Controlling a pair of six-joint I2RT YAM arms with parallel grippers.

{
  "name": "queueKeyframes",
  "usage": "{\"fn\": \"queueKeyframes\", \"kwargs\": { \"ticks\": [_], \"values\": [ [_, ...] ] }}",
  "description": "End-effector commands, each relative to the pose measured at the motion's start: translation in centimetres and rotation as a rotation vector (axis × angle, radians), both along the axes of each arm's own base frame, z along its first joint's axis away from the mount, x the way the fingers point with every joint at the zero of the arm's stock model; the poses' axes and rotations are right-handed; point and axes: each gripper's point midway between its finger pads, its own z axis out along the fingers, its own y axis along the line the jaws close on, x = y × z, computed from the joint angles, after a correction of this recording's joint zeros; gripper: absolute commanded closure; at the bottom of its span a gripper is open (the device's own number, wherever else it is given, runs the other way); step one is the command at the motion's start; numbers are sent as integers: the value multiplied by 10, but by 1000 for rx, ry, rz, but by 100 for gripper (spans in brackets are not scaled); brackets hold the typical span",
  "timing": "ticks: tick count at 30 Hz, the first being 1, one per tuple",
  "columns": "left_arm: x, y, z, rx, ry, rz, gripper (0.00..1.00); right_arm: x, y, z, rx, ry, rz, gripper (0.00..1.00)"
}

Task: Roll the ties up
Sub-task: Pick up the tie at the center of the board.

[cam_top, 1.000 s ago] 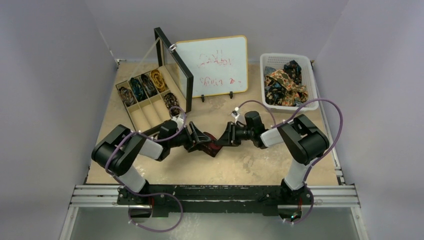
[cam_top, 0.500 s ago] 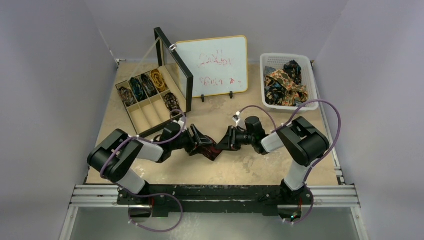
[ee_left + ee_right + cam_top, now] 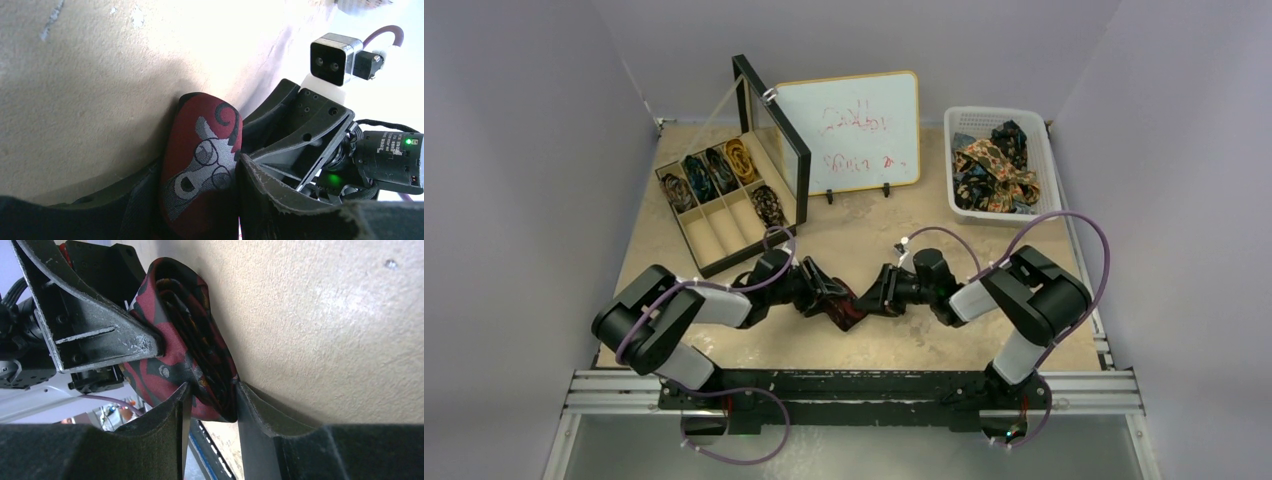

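A rolled maroon tie (image 3: 850, 311) with grey and dark patterns sits at mid-table between both grippers. My left gripper (image 3: 829, 298) comes in from the left and is shut on the roll (image 3: 200, 150), its fingers (image 3: 280, 200) pressing the sides. From the right, my right gripper (image 3: 876, 294) is shut on the same coil (image 3: 200, 340); one edge of it is pinched between the pads (image 3: 260, 412). Rolled ties (image 3: 724, 170) fill slots of the wooden box (image 3: 714, 235). Loose ties (image 3: 994, 170) lie heaped in the white basket (image 3: 1050, 175).
The box's black-framed lid (image 3: 774, 135) stands open behind my left arm. A whiteboard (image 3: 849, 130) with red writing stands at the back centre. Purple cables (image 3: 1084, 225) loop off both arms. The metal rail (image 3: 854, 385) runs along the near edge.
Both grippers and the maroon roll have shifted a little toward the near edge. The left gripper's fingers have closed in on the roll.
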Motion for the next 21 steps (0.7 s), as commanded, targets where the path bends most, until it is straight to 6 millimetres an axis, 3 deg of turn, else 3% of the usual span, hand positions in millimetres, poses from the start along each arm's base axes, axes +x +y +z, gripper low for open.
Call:
{"fn": "queueKeyframes", "kwargs": {
  "ticks": [1, 12, 21],
  "values": [
    [6, -3, 9, 16, -34, 29, 51, 3, 5, 10, 47, 7, -47, 59],
    [-1, -12, 28, -12, -160, -32, 40, -7, 2, 0, 81, 114, -83, 60],
    [-19, -11, 23, -25, -185, -85, 35, -11, -1, -7, 85, 183, -119, 60]
  ]
}}
